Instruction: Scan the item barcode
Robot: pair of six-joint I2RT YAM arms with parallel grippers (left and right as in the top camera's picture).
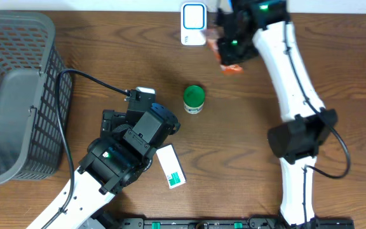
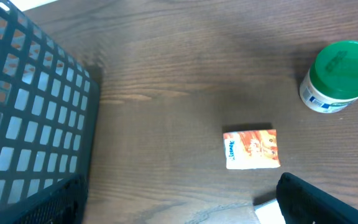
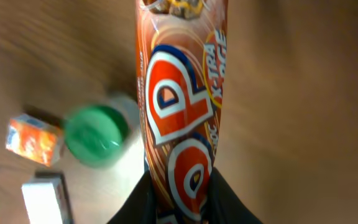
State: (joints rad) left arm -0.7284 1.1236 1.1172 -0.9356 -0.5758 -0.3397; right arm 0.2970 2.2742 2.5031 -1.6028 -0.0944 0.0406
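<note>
Beside scanner, over brown wood table: right gripper clenched on part-hidden snack pack; farther off, left gripper released.

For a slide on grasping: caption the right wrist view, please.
Right gripper shut on an orange snack packet above a wooden table, with a green-lidded jar and small orange box blurred behind.

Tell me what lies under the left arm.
A white box with a green end pokes out beneath the left arm. The small orange box shows only in the wrist view; overhead the arm covers it.
</note>
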